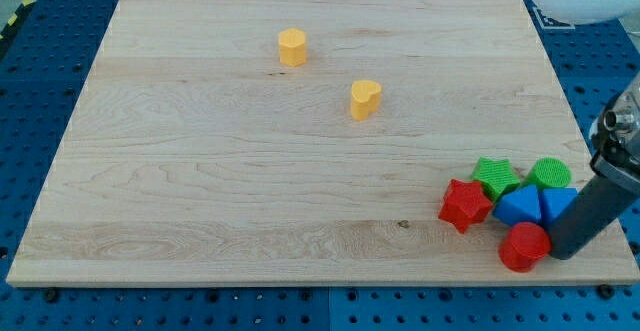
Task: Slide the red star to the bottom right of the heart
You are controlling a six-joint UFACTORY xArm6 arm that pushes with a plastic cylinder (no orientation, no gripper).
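The red star (465, 204) lies on the wooden board (220, 171) toward the view's bottom right, at the left edge of a tight cluster of blocks. Touching it on the right is a blue block (518, 207), whose shape is hard to make out, and another blue block (558, 204) sits just beside that one. Above them are a green star (496, 176) and a green cylinder (550, 174); below them, near the board's bottom edge, stands a red cylinder (524, 247). The yellow heart (365, 99) sits well apart from the cluster, up and to the view's left of the red star, near the middle of the board. A yellow hexagonal block (292, 47) stands farther toward the view's top left. The arm carries no gripper, so nothing opens or closes; it ends in a dark rod entering from the view's right edge. My tip (562, 253) rests at the board's bottom right, just right of the red cylinder and below the right-hand blue block, with the cluster between it and the red star.
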